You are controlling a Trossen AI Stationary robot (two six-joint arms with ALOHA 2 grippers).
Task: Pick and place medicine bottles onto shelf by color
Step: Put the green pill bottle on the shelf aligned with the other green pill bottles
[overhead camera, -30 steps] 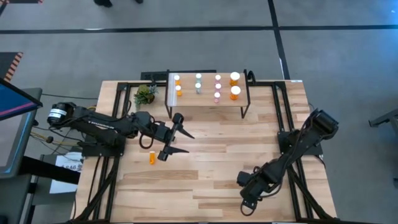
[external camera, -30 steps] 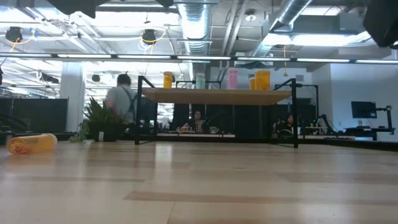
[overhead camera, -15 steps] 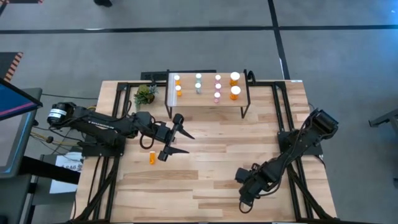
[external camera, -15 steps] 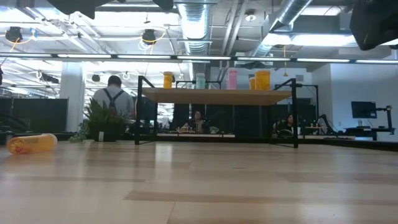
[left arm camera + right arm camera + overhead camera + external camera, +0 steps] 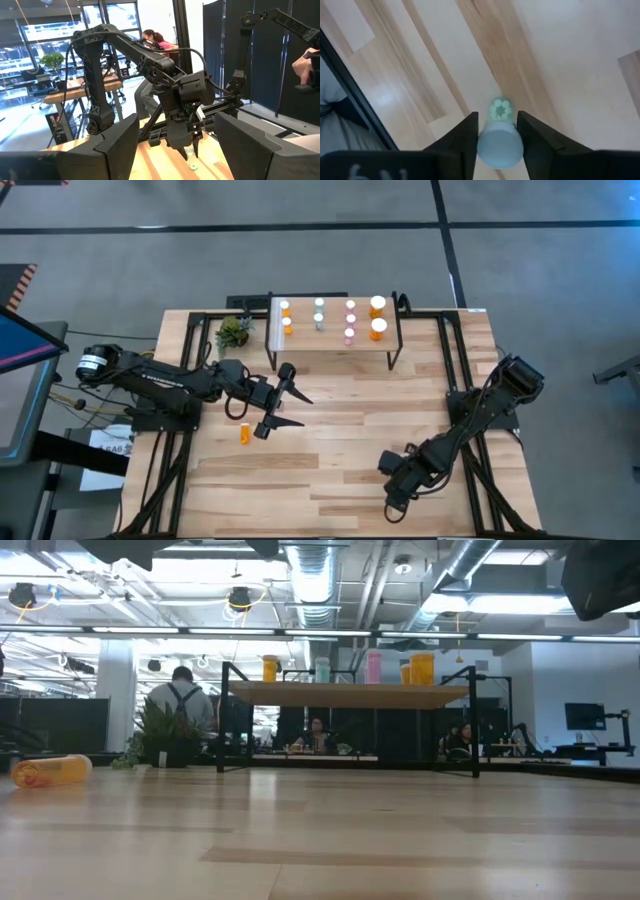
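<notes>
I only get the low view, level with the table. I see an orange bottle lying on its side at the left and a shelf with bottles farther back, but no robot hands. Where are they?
Observer: Seen from above, the left gripper is just beside that orange bottle, with its fingers spread open and nothing in them.
Visitor: And the other one?
Observer: The right gripper is over the right part of the table, toward the edge opposite the shelf. Its fingers close on a teal bottle.
Visitor: Are the shelf bottles sorted?
Observer: Yes. On the shelf they stand in columns by colour: orange, teal, pink, then two larger orange ones.
</notes>
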